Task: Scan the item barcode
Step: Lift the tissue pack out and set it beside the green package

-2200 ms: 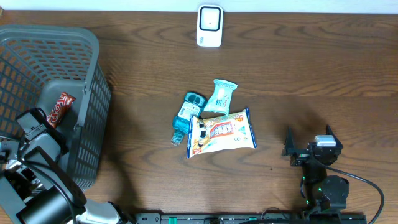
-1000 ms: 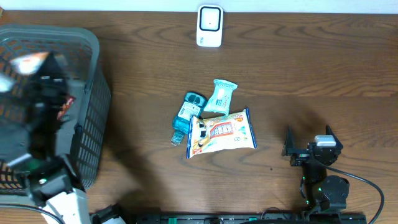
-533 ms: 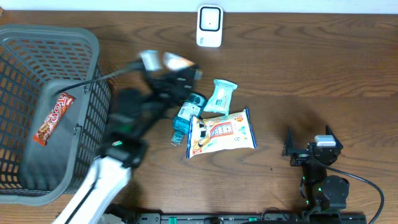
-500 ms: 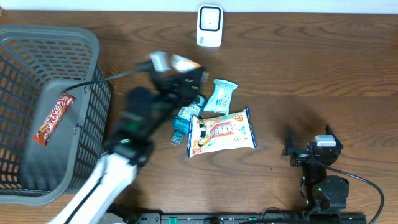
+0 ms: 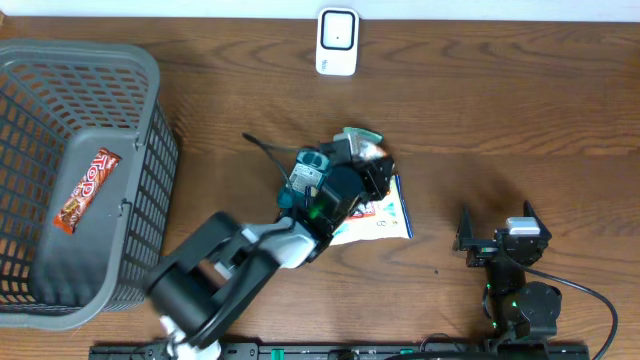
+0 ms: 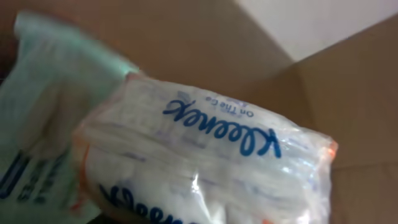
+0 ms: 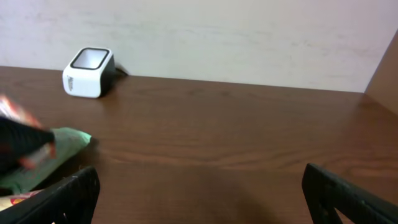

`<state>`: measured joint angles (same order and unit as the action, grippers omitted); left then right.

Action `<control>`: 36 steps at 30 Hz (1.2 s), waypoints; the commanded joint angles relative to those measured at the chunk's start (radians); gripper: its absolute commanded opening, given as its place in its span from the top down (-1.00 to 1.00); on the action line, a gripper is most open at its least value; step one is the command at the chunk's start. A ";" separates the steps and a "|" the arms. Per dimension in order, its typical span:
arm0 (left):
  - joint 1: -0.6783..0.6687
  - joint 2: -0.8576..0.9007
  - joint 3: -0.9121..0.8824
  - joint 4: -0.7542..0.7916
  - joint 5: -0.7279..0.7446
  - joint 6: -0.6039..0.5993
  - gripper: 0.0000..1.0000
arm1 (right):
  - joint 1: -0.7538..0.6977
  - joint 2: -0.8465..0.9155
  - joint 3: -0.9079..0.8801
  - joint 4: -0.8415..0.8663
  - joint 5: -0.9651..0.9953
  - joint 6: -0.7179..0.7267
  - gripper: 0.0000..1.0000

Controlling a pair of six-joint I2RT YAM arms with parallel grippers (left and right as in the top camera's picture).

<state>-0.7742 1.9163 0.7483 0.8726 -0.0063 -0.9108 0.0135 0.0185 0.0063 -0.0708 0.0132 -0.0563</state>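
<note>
Overhead: the left arm reaches from the near left edge diagonally to the heap at mid-table, with the left gripper (image 5: 368,158) over the heap's far right corner. Its jaws are partly closed on a clear plastic tissue pack with orange edges (image 5: 373,150), which shows only as a pale patch at the tip. Below lie a mint-green sachet (image 5: 352,134), a teal bottle (image 5: 304,171) and a white snack bag with blue edges (image 5: 388,214). The white box-shaped scanner (image 5: 337,42) stands well apart at the far edge, with bare brown wooden table (image 5: 500,120) between. The grey mesh basket (image 5: 150,70) holds a red candy bar (image 5: 87,188). The right gripper (image 5: 497,224) rests near the front right with its fingers wide apart.

Left wrist: the tissue pack (image 6: 205,162) fills the lower middle of the frame, tilted, blue lettering up, above the sachet (image 6: 43,124). The fingers are hidden.

Right wrist: the right gripper (image 7: 214,199) is spread and holds nothing. The scanner (image 7: 89,72) stands far left by the wall, and the sachet (image 7: 62,144) lies nearer.
</note>
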 commanded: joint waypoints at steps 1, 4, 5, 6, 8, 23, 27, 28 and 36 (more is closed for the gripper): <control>0.001 0.078 0.014 0.055 0.018 -0.060 0.14 | 0.007 -0.002 -0.001 -0.004 -0.005 -0.008 -0.98; -0.006 0.097 0.017 0.078 0.029 -0.060 -0.15 | 0.007 -0.002 -0.001 -0.004 -0.005 -0.008 -0.98; -0.010 0.096 0.018 0.080 0.029 -0.060 -0.27 | 0.007 -0.002 -0.001 -0.004 -0.005 -0.008 -0.98; -0.015 0.096 0.022 0.080 0.030 -0.060 -0.33 | 0.007 -0.002 -0.001 -0.004 -0.005 -0.008 -0.98; -0.026 0.096 0.032 0.080 0.041 -0.046 -0.41 | 0.007 -0.002 -0.001 -0.004 -0.005 -0.008 -0.99; -0.045 -0.251 0.050 -0.286 -0.041 0.352 -0.65 | 0.007 -0.002 -0.001 -0.004 -0.005 -0.008 -0.98; -0.031 -0.450 0.051 -0.531 -0.198 0.449 -0.75 | 0.007 -0.002 -0.001 -0.004 -0.005 -0.008 -0.98; -0.019 -0.507 0.051 -0.593 -0.236 0.470 -0.75 | 0.007 -0.002 -0.001 -0.004 -0.005 -0.008 -0.99; 0.228 -0.871 0.151 -1.048 -0.302 0.648 -0.95 | 0.007 -0.002 -0.001 -0.004 -0.005 -0.008 -0.99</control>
<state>-0.6548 1.1473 0.8196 -0.0750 -0.2424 -0.3954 0.0135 0.0185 0.0063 -0.0708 0.0132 -0.0563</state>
